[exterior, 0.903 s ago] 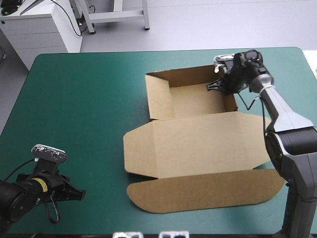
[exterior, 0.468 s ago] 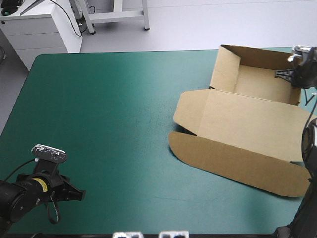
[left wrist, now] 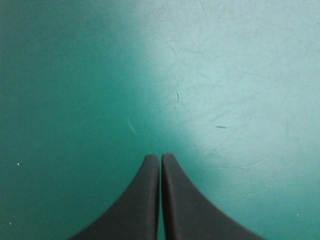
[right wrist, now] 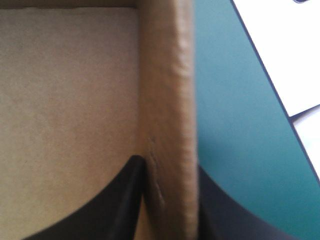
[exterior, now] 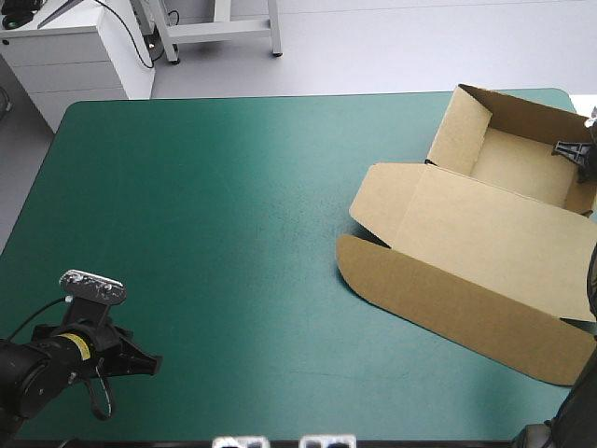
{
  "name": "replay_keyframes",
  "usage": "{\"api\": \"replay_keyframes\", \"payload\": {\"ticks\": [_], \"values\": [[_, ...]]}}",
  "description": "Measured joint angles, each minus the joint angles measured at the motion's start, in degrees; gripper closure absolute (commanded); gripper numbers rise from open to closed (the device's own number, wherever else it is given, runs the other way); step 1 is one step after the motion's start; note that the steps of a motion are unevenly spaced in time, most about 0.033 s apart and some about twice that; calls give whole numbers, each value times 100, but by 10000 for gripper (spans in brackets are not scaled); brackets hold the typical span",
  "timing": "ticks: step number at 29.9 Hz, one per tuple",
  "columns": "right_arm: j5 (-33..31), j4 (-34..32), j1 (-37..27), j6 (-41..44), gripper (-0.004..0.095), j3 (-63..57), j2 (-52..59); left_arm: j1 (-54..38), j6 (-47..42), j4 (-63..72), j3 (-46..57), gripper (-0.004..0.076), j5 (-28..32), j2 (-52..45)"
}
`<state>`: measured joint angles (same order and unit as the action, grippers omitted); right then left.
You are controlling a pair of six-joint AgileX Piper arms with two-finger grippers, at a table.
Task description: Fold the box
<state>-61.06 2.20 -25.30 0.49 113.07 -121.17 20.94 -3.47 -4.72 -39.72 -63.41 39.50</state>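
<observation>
Change since earlier: box [exterior: 485, 233] has slid with the right pincer [exterior: 576, 149] further toward the table's [exterior: 205, 205] far right corner and turned a little more; the left pincer [exterior: 145, 362] has not moved.
High view, box: an open tray with raised walls at the far right corner, its lid [exterior: 494, 229] lying flat on the teal-green cover and reaching toward the near side, the rounded tuck flap nearest the table's middle.
High view, right pincer: at the tray's right-hand wall, close to the table's right edge, mostly cut off.
High view, left pincer: low over the near left corner, well apart from the box.
Left wrist view, left pincer [left wrist: 160, 157]: black fingers clenched, tips touching, nothing between them; only bare teal-green table [left wrist: 225, 75] ahead.
Right wrist view, right pincer [right wrist: 167, 167]: slightly open, astride the box's upright side wall [right wrist: 165, 75], one finger inside the tray and one outside.
Right wrist view, box: brown tray floor [right wrist: 65, 90] on the inner side of the wall; teal-green table [right wrist: 225, 125] on the outer side, its edge near.
</observation>
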Motion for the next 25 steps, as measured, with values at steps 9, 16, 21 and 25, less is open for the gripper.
{"api": "replay_keyframes", "payload": {"ticks": [9,16,21,25], "values": [[46,-77,0,123,21,7,83,0,0,17,0,732,100,0],[-193,-11,0,-164,561,8,759,0,0,17,0,732,195,0],[-536,652,0,-592,910,8,1357,0,0,17,0,732,421,0],[-825,1451,6,-1052,910,8,1716,0,0,-12,0,732,517,0]]}}
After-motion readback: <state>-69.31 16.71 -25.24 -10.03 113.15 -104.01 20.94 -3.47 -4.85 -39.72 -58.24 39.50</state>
